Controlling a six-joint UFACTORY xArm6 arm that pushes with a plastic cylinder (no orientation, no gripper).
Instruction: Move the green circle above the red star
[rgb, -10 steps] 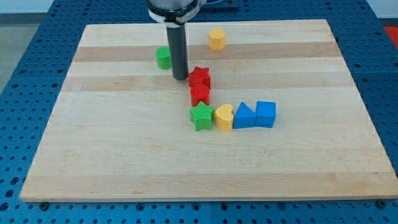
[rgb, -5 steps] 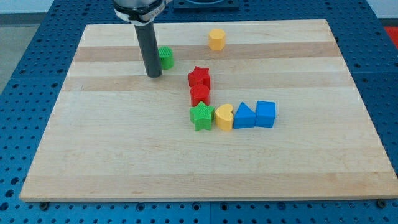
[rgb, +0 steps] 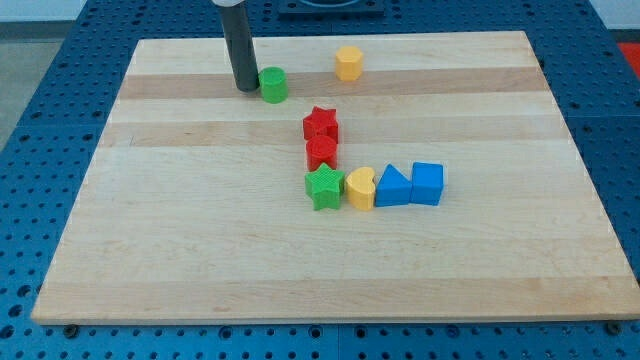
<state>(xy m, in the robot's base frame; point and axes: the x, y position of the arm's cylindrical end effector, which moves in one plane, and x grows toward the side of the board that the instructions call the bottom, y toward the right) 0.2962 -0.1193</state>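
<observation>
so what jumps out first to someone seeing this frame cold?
The dark rod, coming down from the view's top, with my tip right against the left side of the green circle. Next, the tight cluster mid-board: the red star just behind a second red block, then a row of green star, yellow block and two blue blocks.

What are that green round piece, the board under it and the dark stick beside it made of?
Green circle: probably plastic, matte, with fine ridges on its side, perhaps 3D-printed. Board: light wood, with visible grain and joined strips, smooth finish. The rod ending in my tip, just on the view's left of the circle: dark and smooth; metal or plastic, I cannot tell.
</observation>
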